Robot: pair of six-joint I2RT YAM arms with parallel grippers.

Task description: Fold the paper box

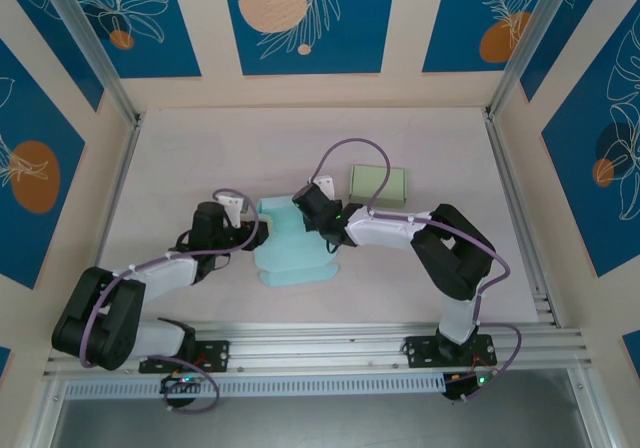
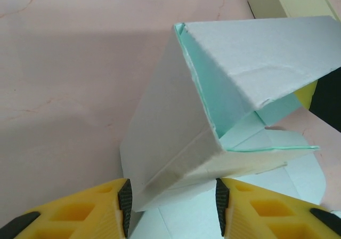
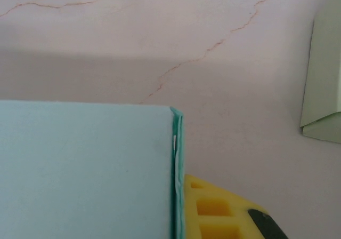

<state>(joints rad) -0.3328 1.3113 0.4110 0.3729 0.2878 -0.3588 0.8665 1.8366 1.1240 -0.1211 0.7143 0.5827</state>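
the mint paper box lies at the middle of the pale marbled table, between the two arms. from above we see its long axis running from the far side toward the arm bases, leaning slightly right at the near end, where its rounded flaps lie flat on the table.

the left arm reaches in low from the near left, elbow bent, and its left gripper meets the box's left edge. in the left wrist view a raised, creased wall of the box stands tilted between the yellow fingers, and we see the dark pads standing apart, so these jaws are part open and not clamped on the box.

the right arm folds back from the near right, and its right gripper sits at the box's far right corner. in its wrist view one yellow finger lies against the edge of a mint panel that hides the other finger, and those jaws are closed on the panel.

a pale green folded box rests just beyond the right gripper, apart from the mint box.
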